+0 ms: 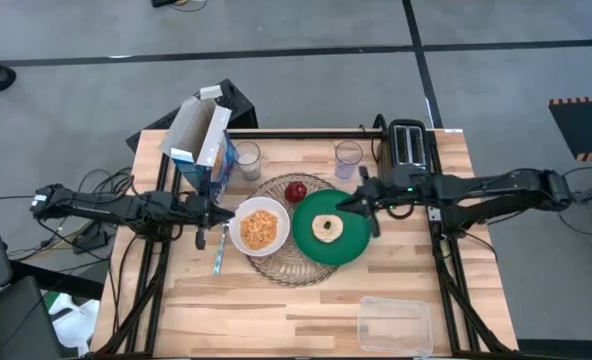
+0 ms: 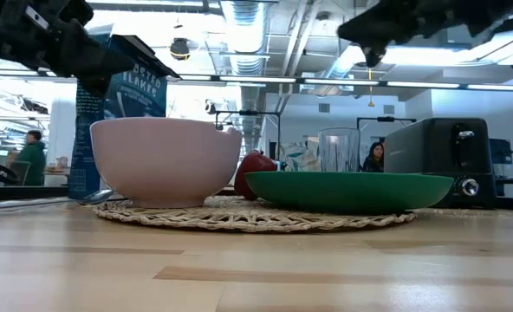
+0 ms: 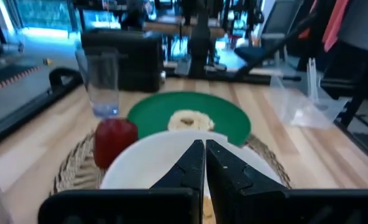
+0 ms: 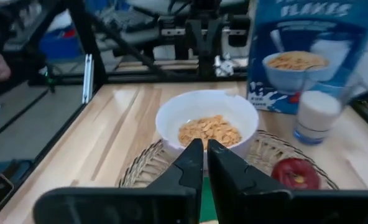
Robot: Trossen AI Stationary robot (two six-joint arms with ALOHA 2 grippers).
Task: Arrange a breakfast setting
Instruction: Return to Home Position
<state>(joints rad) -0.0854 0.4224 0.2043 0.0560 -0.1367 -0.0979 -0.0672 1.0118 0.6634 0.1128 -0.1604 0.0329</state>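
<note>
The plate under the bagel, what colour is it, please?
The plate is green, best seen in the high view.

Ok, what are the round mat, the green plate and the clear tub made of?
The mat looks like woven wicker or similar fibre: coiled tan strands. The green plate is smooth with an even sheen, plastic or glazed ceramic, can't tell which. The tub seems thin clear plastic; wood grain shows through.

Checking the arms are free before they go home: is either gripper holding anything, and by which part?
Nothing is held: the left gripper has its fingers shut together and the right gripper has its fingers slightly open, with nothing between them.
</note>
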